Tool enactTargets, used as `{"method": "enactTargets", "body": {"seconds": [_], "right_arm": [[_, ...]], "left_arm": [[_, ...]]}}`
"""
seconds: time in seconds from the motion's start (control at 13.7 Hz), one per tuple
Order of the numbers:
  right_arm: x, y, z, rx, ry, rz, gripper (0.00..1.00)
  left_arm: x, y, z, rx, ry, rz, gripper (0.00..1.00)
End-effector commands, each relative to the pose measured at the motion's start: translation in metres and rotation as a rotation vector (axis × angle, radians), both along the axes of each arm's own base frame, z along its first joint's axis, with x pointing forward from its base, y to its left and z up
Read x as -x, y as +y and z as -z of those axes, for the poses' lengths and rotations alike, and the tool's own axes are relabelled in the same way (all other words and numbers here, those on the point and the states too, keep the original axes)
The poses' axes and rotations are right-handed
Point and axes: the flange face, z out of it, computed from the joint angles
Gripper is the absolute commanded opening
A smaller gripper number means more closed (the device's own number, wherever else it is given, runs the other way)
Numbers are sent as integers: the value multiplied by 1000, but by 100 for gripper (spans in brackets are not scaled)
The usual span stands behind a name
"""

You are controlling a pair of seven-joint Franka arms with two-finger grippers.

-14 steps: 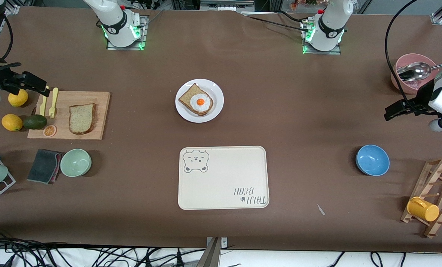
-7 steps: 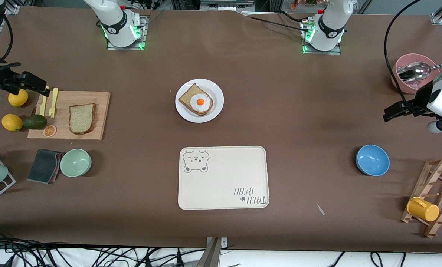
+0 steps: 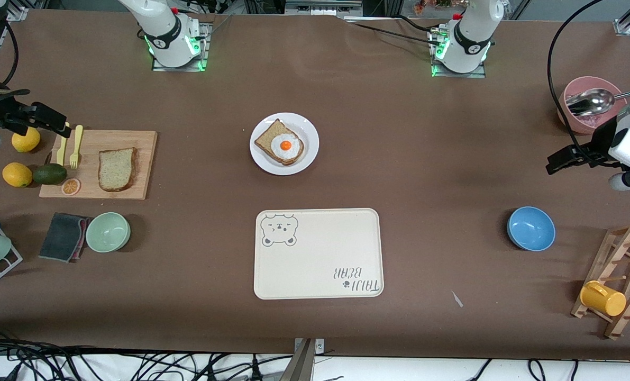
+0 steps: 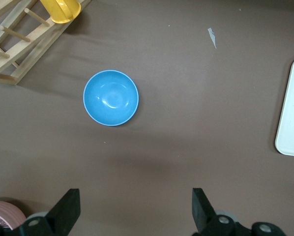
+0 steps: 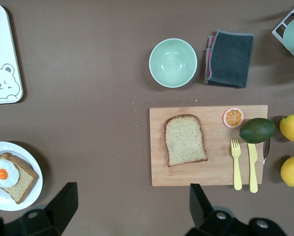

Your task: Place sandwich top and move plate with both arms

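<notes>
Sandwich top not yet picked up; both grippers held apart and empty.

The sandwich top (image 3: 117,169) is laid flat on a wooden cutting board (image 3: 135,138) toward the right arm's end of the table, beside a yellow fork (image 3: 74,146) and knife (image 3: 62,145), so that it can be reached from above. The plate (image 3: 307,134), bearing the egg-topped slice (image 3: 280,142), is set mid-table, farther from the front camera than the cream tray (image 3: 325,264), probably the place meant for it. The right gripper (image 5: 130,202) is held high over the board's edge with fingers spread and nothing grasped. The left gripper (image 4: 136,209) is held released over bare table near the blue bowl (image 3: 530,228), apparently kept waiting until the plate must be carried by both arms.
</notes>
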Motion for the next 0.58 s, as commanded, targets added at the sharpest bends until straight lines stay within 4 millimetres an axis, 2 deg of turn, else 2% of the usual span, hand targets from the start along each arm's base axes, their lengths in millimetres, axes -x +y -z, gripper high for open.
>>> {"method": "enactTargets", "body": {"seconds": [0.0,0.51], "right_arm": [[-2,2,-5,10,-2,-2,100],[-2,2,-5,10,-2,-3,100]], "left_arm": [[1,-1,2,12,-8,-3,100],[1,-6,1,13,-9,3,100]]}}
